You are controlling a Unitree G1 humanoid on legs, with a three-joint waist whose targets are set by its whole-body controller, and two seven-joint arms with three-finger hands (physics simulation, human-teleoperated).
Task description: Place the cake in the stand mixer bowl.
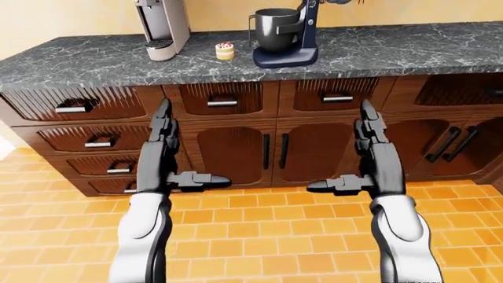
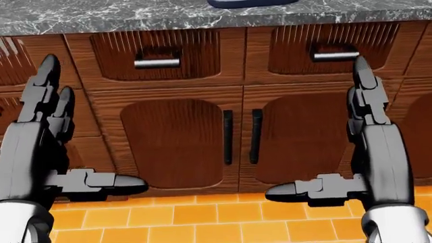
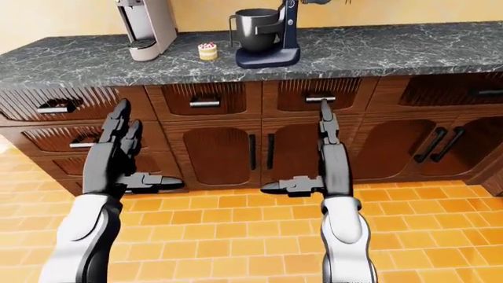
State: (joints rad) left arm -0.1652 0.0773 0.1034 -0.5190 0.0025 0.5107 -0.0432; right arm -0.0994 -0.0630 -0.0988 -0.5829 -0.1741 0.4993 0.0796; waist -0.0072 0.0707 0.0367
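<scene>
The cake [image 1: 224, 50], small and yellow with a red top, sits on the dark marble counter [image 1: 408, 50], just left of the stand mixer. The mixer's navy base [image 1: 285, 58] carries a dark metal bowl [image 1: 275, 28] with a handle on its left side. Both my hands hang well below the counter's edge, in front of the cabinet doors. My left hand [image 1: 188, 147] is open, fingers pointing up and thumb held sideways. My right hand [image 1: 338, 147] mirrors it, also open. Neither holds anything. The head view shows the hands, the cabinets and the mixer base [image 2: 253, 2].
A grey coffee machine [image 1: 163, 26] stands on the counter left of the cake. Dark wood drawers [image 1: 222, 100] and cabinet doors [image 1: 236, 150] with metal handles run below the counter. Orange tiled floor [image 1: 267, 236] lies between me and the cabinets.
</scene>
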